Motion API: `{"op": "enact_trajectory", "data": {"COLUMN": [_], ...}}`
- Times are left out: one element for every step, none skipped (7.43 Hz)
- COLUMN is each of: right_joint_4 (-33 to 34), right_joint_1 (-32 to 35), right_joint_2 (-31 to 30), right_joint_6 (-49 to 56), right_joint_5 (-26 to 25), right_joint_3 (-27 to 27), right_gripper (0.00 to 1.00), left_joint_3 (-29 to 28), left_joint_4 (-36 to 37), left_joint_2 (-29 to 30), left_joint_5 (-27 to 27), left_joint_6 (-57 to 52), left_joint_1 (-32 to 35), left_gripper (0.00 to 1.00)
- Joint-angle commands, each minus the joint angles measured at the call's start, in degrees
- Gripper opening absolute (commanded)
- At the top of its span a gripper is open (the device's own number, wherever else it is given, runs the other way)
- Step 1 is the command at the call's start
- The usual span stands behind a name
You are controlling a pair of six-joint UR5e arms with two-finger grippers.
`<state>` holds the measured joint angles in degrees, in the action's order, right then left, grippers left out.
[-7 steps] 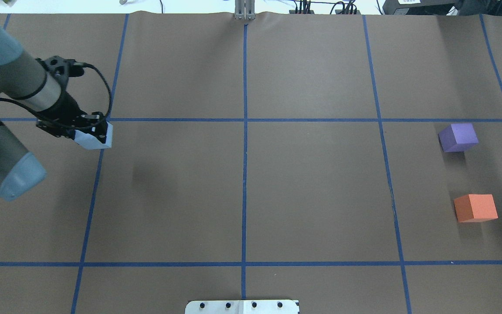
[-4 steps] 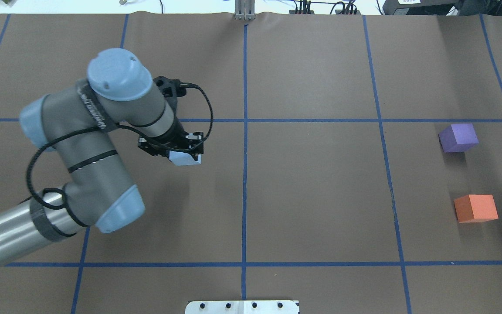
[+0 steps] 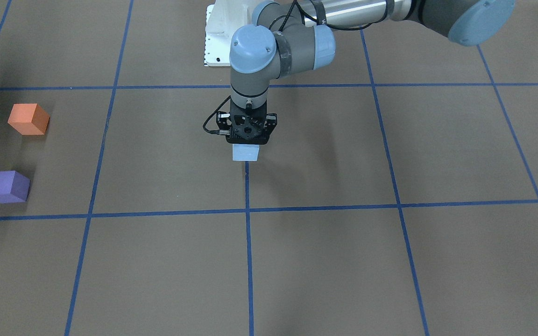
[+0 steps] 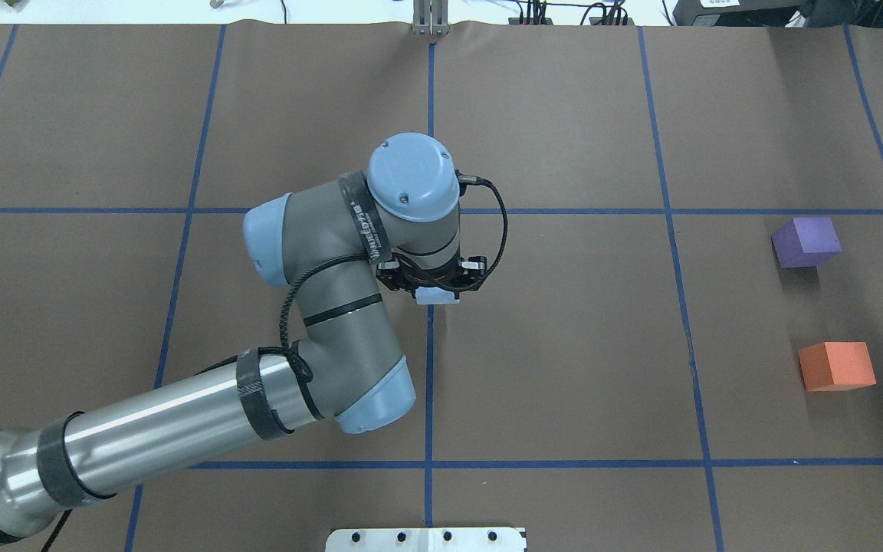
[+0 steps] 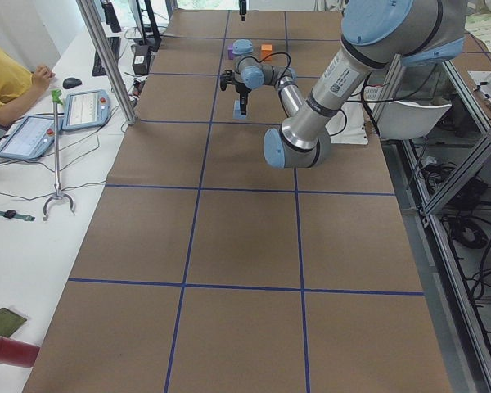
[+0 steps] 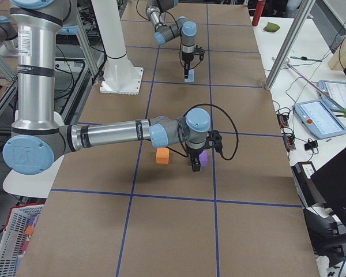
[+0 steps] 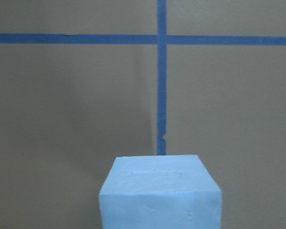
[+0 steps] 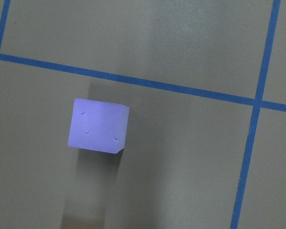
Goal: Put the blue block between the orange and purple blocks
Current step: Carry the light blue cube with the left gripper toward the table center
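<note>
Overhead view. My left claw (image 4: 434, 285) points down beneath my bent wrist and is clamped on the blue block (image 4: 438, 297); only the block's pale near edge shows below the claw. Claw and block sit over the central blue tape line (image 4: 429, 383) of the brown paper-covered table (image 4: 564, 345). Well off to the claw's right lie the purple block (image 4: 805, 241) and the orange block (image 4: 836, 366), apart from each other, the purple one farther from my base.
</note>
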<state>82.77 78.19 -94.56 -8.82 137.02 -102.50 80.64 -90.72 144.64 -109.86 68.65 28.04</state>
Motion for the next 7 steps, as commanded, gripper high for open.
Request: {"op": "enact_trajectory", "data": {"right_joint_4": [-0.16,-0.16,-0.24,-0.24,-0.33,-0.33,-0.33], "right_joint_1": [-0.49,-0.75,-1.02,-1.54,-2.50,-4.08,-6.10], "right_joint_2": [0.08,0.08,0.08,0.60,1.39,3.14,5.59], "right_joint_6": [-0.23,-0.32,-1.27,-3.11,-4.26,-7.32,-11.44], "right_joint_5": [0.00,0.00,0.09,0.26,0.26,0.26,0.26], "right_joint_3": [0.02,-0.07,-0.24,-0.50,-0.42,-0.50,-0.51], "right_gripper": [1.00,1.00,1.00,1.00,1.00,1.00,1.00], "left_joint_3": [-10.80,-12.85,-13.22,-13.57,-14.01,-14.02,-13.93], "left_joint_4": [-0.25,-1.03,-1.65,-2.44,-2.71,-2.71,-2.71], "left_joint_2": [8.61,9.69,9.61,9.70,9.61,9.70,9.61], "left_joint_5": [2.36,3.77,3.78,3.78,3.87,3.78,3.78], "left_joint_6": [2.08,2.19,3.06,4.46,4.47,4.47,4.39], "left_joint_1": [-1.93,-2.46,-2.99,-2.99,-3.08,-3.08,-3.08], "left_gripper": [0.00,0.21,0.40,0.62,0.89,0.99,0.99]}}
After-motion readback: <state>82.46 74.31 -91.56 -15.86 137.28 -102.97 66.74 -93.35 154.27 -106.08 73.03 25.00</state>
